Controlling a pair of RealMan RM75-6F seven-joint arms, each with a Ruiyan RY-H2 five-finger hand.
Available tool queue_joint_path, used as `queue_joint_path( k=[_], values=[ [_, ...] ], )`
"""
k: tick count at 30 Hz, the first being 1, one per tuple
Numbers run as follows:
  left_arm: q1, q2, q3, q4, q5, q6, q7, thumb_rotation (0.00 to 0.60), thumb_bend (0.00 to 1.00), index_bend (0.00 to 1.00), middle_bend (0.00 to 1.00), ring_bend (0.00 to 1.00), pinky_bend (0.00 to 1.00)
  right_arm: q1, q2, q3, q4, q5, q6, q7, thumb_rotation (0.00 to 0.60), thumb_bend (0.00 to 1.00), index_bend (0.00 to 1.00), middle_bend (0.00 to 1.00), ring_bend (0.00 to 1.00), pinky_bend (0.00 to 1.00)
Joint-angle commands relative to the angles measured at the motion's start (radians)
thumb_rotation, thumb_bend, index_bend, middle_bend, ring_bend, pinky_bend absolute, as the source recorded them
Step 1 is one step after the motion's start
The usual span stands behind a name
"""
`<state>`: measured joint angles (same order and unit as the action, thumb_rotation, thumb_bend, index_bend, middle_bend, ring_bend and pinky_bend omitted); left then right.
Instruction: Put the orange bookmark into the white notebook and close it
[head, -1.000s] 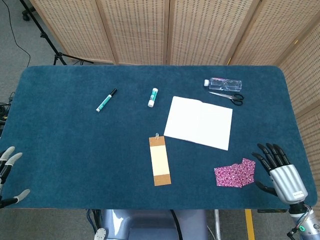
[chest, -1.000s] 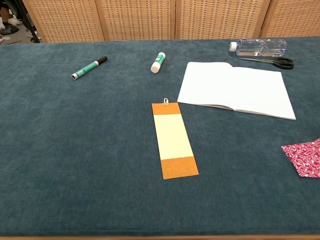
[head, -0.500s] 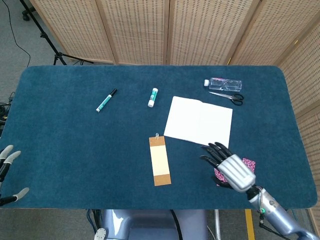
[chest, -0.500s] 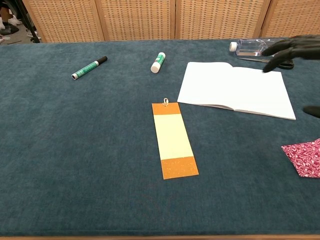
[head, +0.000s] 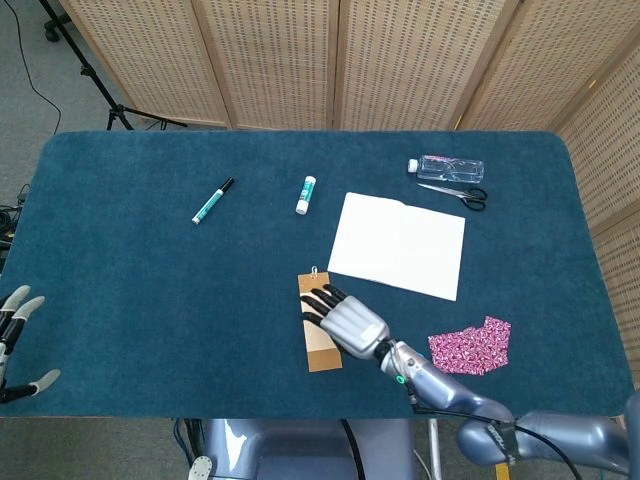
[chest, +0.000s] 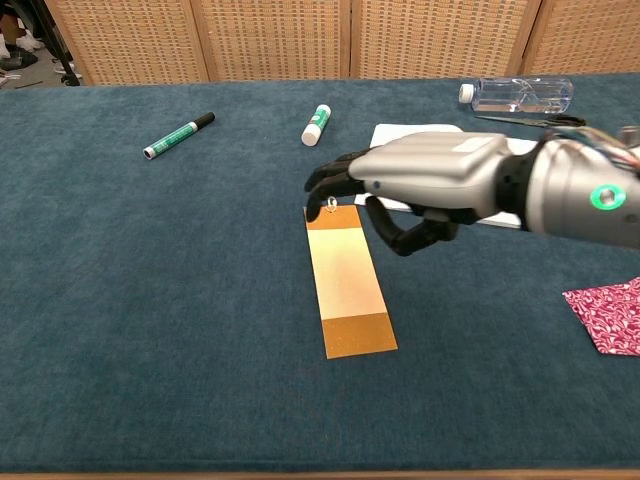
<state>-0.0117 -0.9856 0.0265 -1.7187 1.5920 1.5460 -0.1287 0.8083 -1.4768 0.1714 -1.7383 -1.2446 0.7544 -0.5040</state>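
Your right hand (chest: 425, 185) has swept in from the lower right of the frame in the last second and is now passing over the orange bookmark (chest: 347, 284), palm down with fingers half curled and nothing in its grasp — whether it touches the card I cannot tell. The bookmark has not shifted; it lies flat at centre frame, its ringed end toward the white notebook (head: 398, 244), which sits open just up and to the right. The hand is still travelling — a thin card flat on cloth may be hard to lift. Your left hand (head: 18, 338) idles at the lower-left edge, released and holding nothing.
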Motion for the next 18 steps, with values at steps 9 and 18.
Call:
queue_joint_path(
  k=[9, 18],
  values=[
    [-0.016, -0.006, -0.007, -0.007, -0.029, -0.037, 0.026, 0.600, 0.00, 0.00, 0.00, 0.00, 0.00, 0.178, -0.272, 0.038, 0.233, 0.276, 0.073, -0.354, 0.600, 1.00, 0.18, 0.07, 0.00, 0.08],
    [-0.026, -0.007, -0.021, -0.013, -0.066, -0.060, 0.033, 0.600, 0.00, 0.00, 0.00, 0.00, 0.00, 0.236, -0.300, 0.064, 0.342, 0.382, 0.069, -0.380, 0.600, 1.00, 0.18, 0.08, 0.00, 0.08]
  ],
)
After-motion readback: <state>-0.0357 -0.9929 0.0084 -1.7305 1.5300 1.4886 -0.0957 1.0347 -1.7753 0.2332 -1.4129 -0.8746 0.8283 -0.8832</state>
